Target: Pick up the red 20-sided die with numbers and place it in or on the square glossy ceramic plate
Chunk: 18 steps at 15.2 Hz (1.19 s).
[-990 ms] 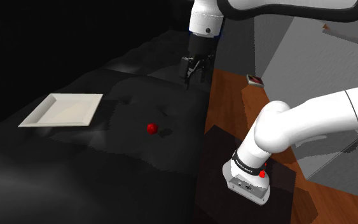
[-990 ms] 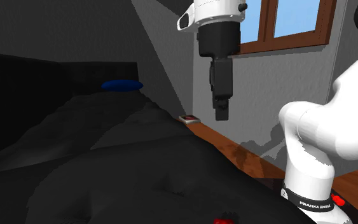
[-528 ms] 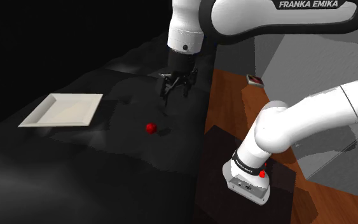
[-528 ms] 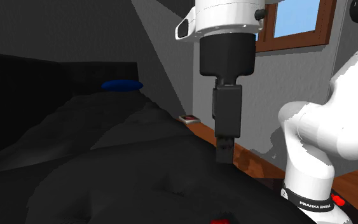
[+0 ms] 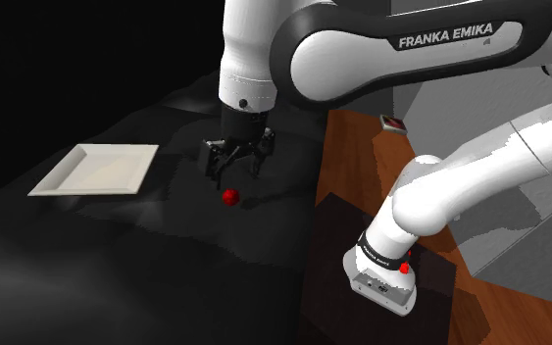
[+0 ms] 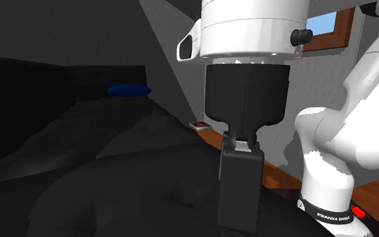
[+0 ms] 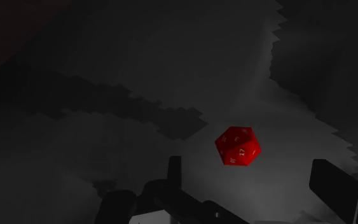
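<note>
The red many-sided die (image 5: pixel 230 196) lies on a dark, rumpled surface (image 5: pixel 166 245); pale numbers show on its faces in the wrist view (image 7: pixel 237 146). My black gripper (image 5: pixel 232 174) hangs just above it, open, fingers spread to either side. In the wrist view the die sits ahead of the gripper (image 7: pixel 250 181), between the lines of the two fingers (image 7: pixel 175 170), untouched. The square white plate (image 5: pixel 97 169) rests on the same surface toward the shoulder view's left, well apart from the die. In the second exterior view the gripper body (image 6: pixel 240 182) looms close.
A wooden floor (image 5: pixel 352 147) runs along the dark surface's right side in the shoulder view, with a small red and white object (image 5: pixel 394 123) on it. My stand (image 5: pixel 386 274) is at lower right. A blue disc (image 6: pixel 128 89) lies far back. A window (image 6: pixel 326 27) is behind the arm.
The arm has swung toward the shoulder view's left and come down, from the far edge of the dark surface to just over the die. The fingers stayed open. The die has moved slightly to the left in that view.
</note>
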Available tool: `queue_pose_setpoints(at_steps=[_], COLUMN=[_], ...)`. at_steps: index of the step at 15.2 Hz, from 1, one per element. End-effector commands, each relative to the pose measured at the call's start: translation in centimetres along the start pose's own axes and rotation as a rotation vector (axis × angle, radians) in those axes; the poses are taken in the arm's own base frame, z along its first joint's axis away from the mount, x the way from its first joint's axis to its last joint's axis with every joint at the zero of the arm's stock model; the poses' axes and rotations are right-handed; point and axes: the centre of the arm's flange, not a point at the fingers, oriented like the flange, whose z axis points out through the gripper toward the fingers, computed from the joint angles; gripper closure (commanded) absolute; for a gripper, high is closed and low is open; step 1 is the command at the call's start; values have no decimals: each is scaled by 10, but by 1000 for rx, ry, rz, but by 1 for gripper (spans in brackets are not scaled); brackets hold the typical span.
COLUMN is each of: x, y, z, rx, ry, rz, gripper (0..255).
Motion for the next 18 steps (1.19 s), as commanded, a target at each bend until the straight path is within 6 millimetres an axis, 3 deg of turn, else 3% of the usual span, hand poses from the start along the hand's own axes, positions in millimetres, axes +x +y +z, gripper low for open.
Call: queue_pose_setpoints(at_steps=[1,6,13,14,18], x=[-1,-1,-1,-1,-1], y=[-2,-2,-2,-2,-2], z=[10,34,34,34,34], rx=[1,1,1,1,1], ry=[2,2,2,2,2], rz=[2,2,2,2,2], gripper=[0,0,0,255,255])
